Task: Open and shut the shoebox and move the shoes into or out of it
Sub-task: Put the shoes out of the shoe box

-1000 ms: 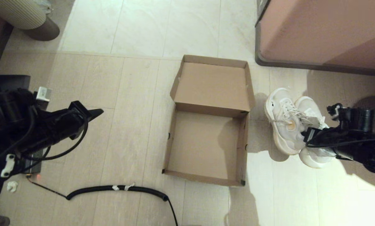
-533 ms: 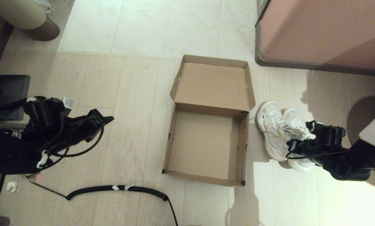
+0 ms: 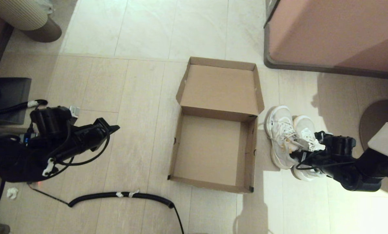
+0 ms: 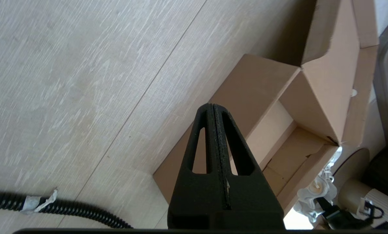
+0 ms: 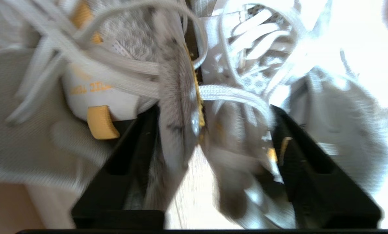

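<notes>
1. The shoes (image 3: 290,139) stand side by side on the floor, just right of the box (image 3: 213,130), which lies open and empty with its lid folded back.
2. They look light for their bulk — soft mesh uppers that give under a squeeze, thick soles that are the only firm part.
3. The laces are loose and could snag or slip out, so they make a poor hold.
4. The best hold is probably where the two inner collars meet: pinched together there, both shoes should lift as one.
5. Being limp, the pair will likely sag and swing from such a pinch; the toes may catch the box wall on the way in.
6. The right gripper (image 5: 210,136) is down among the shoes at their heel end, fingers (image 5: 138,156) spread fairly wide around the two inner collars — touching the fabric, but I judge not yet clamped.
7. The left gripper (image 4: 213,117) hangs over the floor left of the box, fingers pressed together and holding nothing.
</notes>
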Controlling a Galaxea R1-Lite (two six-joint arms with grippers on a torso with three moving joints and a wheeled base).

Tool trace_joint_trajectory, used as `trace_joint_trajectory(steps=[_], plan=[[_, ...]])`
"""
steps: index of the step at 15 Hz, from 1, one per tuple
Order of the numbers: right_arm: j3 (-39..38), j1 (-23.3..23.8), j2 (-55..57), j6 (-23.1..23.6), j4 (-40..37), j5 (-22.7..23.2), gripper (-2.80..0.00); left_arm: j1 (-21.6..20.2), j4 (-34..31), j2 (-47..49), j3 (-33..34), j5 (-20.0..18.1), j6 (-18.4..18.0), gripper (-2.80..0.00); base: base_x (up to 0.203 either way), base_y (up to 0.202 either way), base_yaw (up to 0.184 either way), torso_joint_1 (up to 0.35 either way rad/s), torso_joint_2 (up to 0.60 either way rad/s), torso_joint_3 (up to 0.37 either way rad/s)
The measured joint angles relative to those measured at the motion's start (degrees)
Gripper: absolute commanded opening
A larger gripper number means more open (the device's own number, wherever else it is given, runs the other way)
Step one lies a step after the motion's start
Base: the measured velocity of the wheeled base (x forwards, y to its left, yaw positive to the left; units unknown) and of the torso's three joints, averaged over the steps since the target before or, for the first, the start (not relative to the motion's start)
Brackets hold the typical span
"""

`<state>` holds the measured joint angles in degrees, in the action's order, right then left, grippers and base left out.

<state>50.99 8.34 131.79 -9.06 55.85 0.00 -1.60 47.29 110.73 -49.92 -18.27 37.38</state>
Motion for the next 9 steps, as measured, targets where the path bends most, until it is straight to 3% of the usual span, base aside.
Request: trace_joint_trajectory(steps=[7, 8, 9], plan=[[-14.4, 0.0, -15.3, 0.2, 0.0, 0.1, 0.00, 0.5, -0.7, -7.8, 3.3, 0.2, -0.1, -2.80, 0.000, 0.000, 0.000, 0.000, 0.00, 0.000], [-16.5, -0.1, -18.5, 0.3, 0.0, 0.1, -2.80, 0.9, -0.7, -10.1, 5.2, 0.2, -0.1, -2.80, 0.000, 0.000, 0.000, 0.000, 0.00, 0.000], [-19.0, -0.4, -21.9, 0.3, -0.1, 0.1, -2.80, 1.4, -0.9, -12.7, 8.0, 0.3, -0.3, -2.80, 0.000, 0.000, 0.000, 0.000, 0.00, 0.000]])
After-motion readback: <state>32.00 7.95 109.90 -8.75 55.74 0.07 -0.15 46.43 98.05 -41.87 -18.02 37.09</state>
